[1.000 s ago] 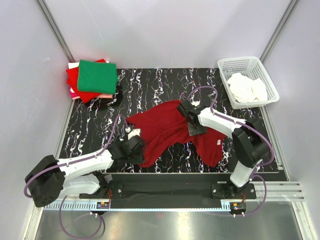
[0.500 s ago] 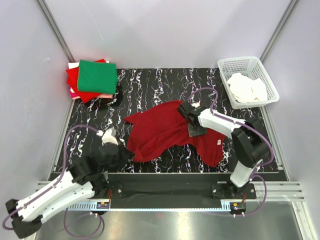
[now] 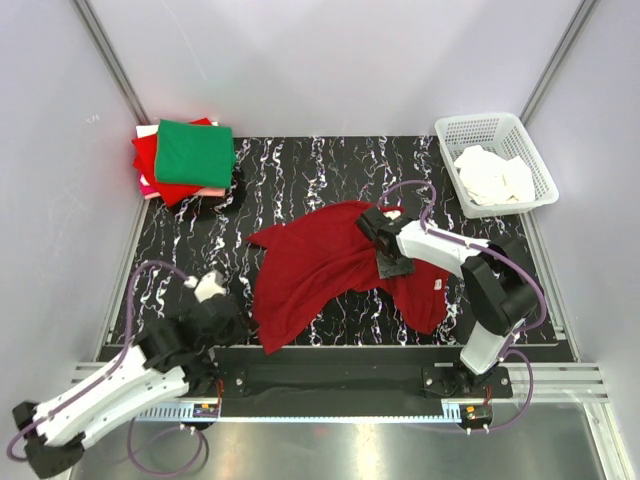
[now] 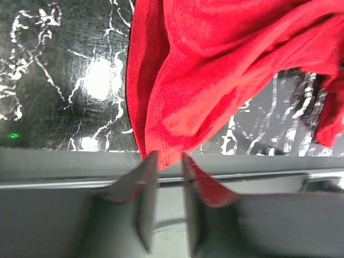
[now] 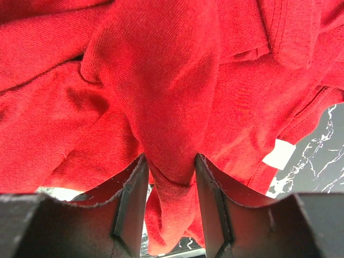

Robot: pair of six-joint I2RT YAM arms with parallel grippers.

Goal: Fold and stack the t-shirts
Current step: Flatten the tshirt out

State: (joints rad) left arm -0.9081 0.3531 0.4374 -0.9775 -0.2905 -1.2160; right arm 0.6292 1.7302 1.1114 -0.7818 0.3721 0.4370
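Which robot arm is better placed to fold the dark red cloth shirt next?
Probably right: the right gripper pinches a fold of the dark crimson cloth t-shirt. The left gripper only sits at its near corner, hold unclear.

White arms [image 3: 110, 390], black joints [image 3: 495, 290], purple cables [image 3: 152, 263]
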